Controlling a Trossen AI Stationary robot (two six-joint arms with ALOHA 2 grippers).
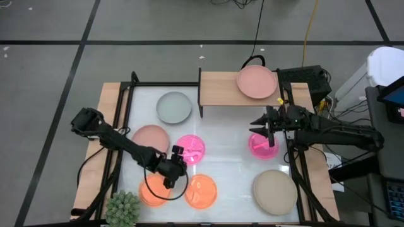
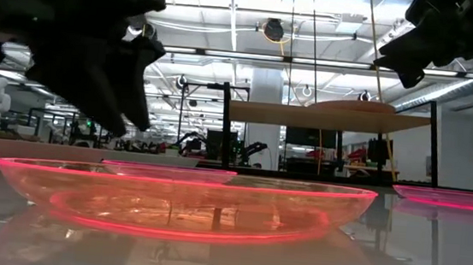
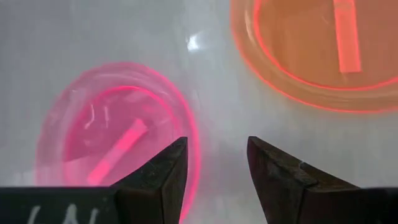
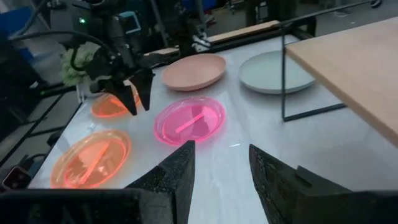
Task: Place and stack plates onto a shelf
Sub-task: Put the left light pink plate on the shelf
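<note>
My left gripper (image 1: 175, 165) (image 3: 217, 155) is open and hovers over the table between a magenta plate (image 1: 190, 150) (image 3: 118, 137) and two orange plates (image 1: 154, 189) (image 1: 201, 191). My right gripper (image 1: 265, 126) (image 4: 221, 155) is open above the far edge of a second magenta plate (image 1: 262, 144). A dusty-pink plate (image 1: 257, 81) lies flat on the wooden shelf (image 1: 221, 91). A grey-green plate (image 1: 173, 107), another dusty-pink plate (image 1: 150, 137) and a beige plate (image 1: 275, 191) rest on the tabletop.
A spiky green plant (image 1: 123, 208) stands at the table's near left corner. The shelf's black legs (image 4: 284, 81) stand near the grey-green plate (image 4: 277, 71). Black frame rails (image 1: 120, 126) run along both table sides. Bare white table (image 1: 227, 135) lies between the two magenta plates.
</note>
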